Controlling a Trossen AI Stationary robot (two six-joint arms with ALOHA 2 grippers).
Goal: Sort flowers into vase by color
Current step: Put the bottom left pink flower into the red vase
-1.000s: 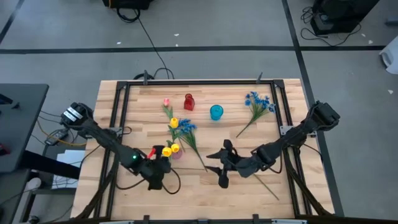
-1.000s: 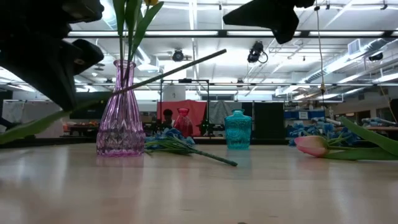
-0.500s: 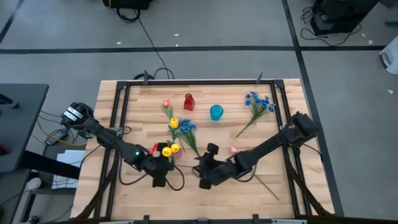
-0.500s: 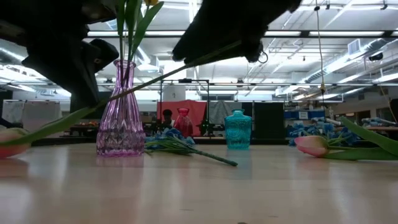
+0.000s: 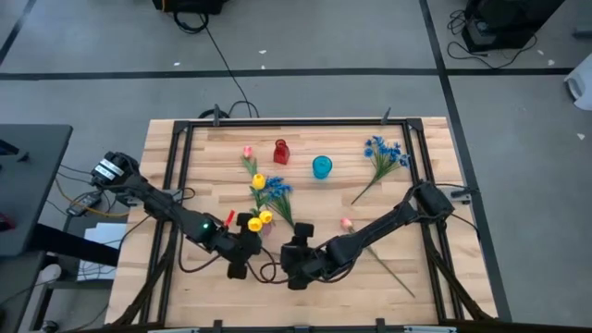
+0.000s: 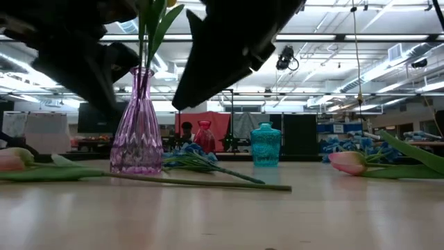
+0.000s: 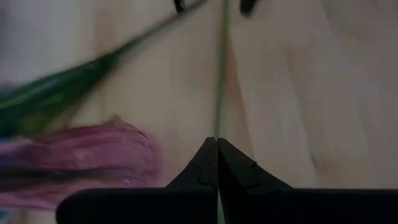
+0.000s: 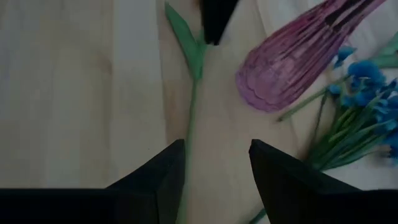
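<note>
A pink tulip lies flat on the table near the near edge, bloom [image 6: 10, 158] to the left, stem [image 6: 173, 180] running right. My left gripper [image 5: 238, 261] is shut above that stem [image 7: 221, 87], beside the purple glass vase [image 5: 262, 228] that holds yellow tulips [image 5: 257, 220]. My right gripper [image 5: 294, 264] is open just right of it. Its fingers stand on either side of the stem [image 8: 189, 118] without touching it. In the low view both grippers hang clear above the flower.
A red vase [image 5: 280, 151] and a teal vase [image 5: 321, 166] stand toward the far edge. Loose flowers lie around: a pink tulip [image 5: 248, 151], a yellow tulip with blue blooms [image 5: 276, 190], blue blooms [image 5: 384, 153], and a pink tulip [image 5: 346, 223] behind my right arm.
My right gripper has swept toward the table's left, close to my left gripper. The pink tulip, held slanting with its stem end in the air, first dropped its bloom to the table, then came out of my left gripper and fell flat.
</note>
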